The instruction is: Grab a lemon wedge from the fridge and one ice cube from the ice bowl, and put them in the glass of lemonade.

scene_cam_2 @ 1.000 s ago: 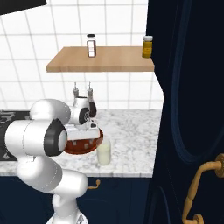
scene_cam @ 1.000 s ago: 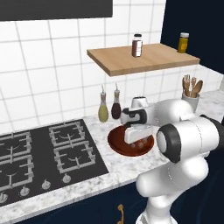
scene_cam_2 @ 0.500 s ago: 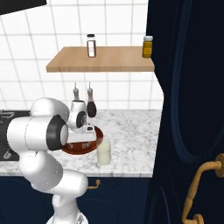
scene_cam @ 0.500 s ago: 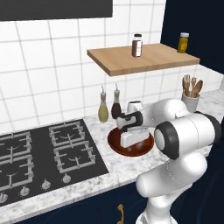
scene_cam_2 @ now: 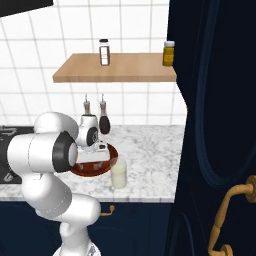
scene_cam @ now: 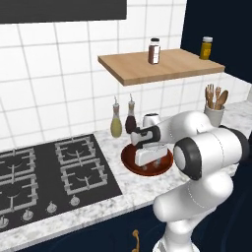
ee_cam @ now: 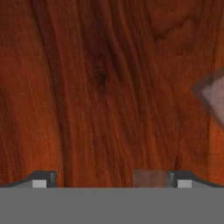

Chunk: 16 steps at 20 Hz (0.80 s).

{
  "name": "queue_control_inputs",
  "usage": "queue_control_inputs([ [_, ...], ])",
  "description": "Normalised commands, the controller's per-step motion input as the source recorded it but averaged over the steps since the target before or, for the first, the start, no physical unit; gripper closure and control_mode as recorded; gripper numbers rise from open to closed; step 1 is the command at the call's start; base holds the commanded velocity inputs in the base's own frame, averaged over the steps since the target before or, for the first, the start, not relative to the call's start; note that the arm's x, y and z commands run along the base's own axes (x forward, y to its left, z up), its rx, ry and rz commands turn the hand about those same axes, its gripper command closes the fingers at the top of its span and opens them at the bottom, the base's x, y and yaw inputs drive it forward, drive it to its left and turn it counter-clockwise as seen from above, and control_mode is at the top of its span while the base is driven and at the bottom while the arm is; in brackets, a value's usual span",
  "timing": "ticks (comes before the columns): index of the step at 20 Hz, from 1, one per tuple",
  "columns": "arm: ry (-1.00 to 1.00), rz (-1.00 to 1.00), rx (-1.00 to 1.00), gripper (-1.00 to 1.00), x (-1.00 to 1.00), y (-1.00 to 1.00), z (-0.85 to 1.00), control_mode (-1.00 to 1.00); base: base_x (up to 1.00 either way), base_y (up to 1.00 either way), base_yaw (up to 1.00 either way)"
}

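The ice bowl (scene_cam: 129, 165), dark red-brown wood, sits on the marble counter right of the stove. My gripper (scene_cam: 147, 163) reaches straight down into it, its white hand covering most of the inside. In the hand view the wood grain of the ice bowl (ee_cam: 100, 87) is very close. My gripper (ee_cam: 111, 180) is open, fingertips wide apart. A pale ice cube (ee_cam: 150, 178) lies between them, close against the right fingertip. Another ice cube (ee_cam: 213, 94) lies at the right edge. The glass of lemonade (scene_cam_2: 118, 174) stands just in front of the ice bowl (scene_cam_2: 113, 155), near the counter's edge.
Two stoppered bottles (scene_cam: 123, 123) stand against the tiles just behind the bowl. A black gas stove (scene_cam: 44, 172) lies to the left. A wooden shelf (scene_cam: 162, 66) with two jars hangs above. A utensil holder (scene_cam: 215, 106) stands further right. A tall navy cabinet (scene_cam_2: 215, 125) walls the right side.
The hand has sunk from just above the bowl down into it and stayed open. The bowl, glass and bottles have not moved.
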Motion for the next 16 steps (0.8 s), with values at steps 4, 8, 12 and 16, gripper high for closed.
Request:
queue_control_inputs([
  [4, -0.07, 0.0, 0.0, -1.0, -0.08, 0.0, 0.0, -1.0, 0.0, 0.0, 0.0],
  [8, -0.02, 0.0, 0.0, -1.0, -0.11, 0.0, -0.04, -1.0, 0.0, 0.0, 0.0],
  [12, 0.0, 0.0, 0.0, -1.0, -0.02, 0.0, -0.09, -1.0, 0.0, 0.0, 0.0],
  [16, 0.0, 0.0, 0.0, -1.0, 0.0, 0.0, -0.11, -1.0, 0.0, 0.0, 0.0],
])
